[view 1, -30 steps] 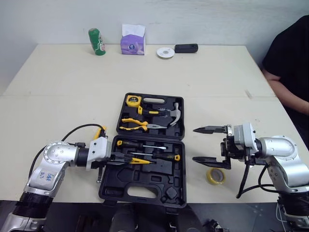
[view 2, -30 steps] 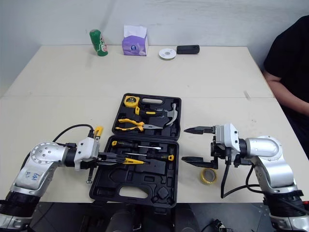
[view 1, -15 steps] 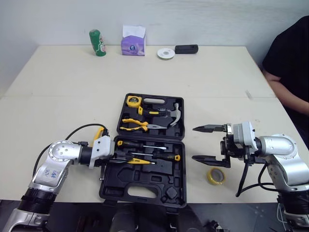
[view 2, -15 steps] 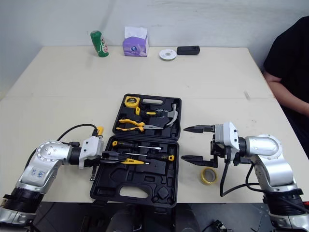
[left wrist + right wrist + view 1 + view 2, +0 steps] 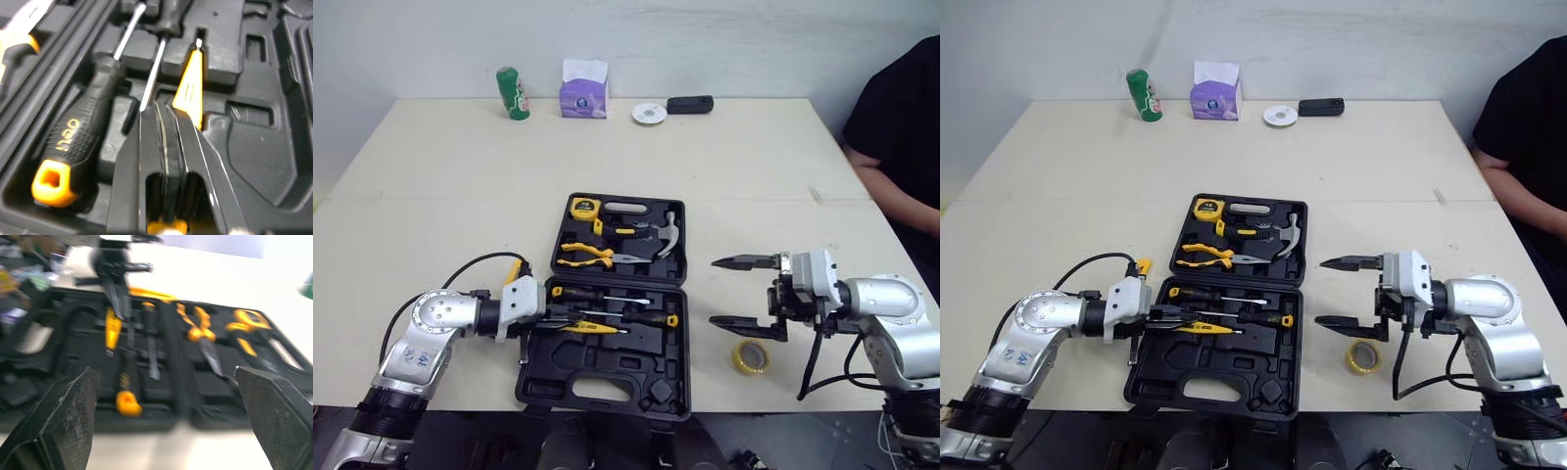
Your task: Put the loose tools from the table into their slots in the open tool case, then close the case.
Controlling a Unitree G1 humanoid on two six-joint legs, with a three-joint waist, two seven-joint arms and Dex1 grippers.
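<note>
On beige table (image 5: 460, 186), open tool case (image 5: 607, 370), white wall (image 5: 754, 39)

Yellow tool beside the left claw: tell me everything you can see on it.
The yellow tool is slim, with a tapered, plastic-looking yellow body ending in a small metal tip; its exact type is unclear. Its rear end is beside the left claw, which is shut. It lies roughly level over the near half of the open tool case, tip pointing to the robot's right, just on the near side of the two screwdrivers. Whether it sits in a slot cannot be told.
</note>
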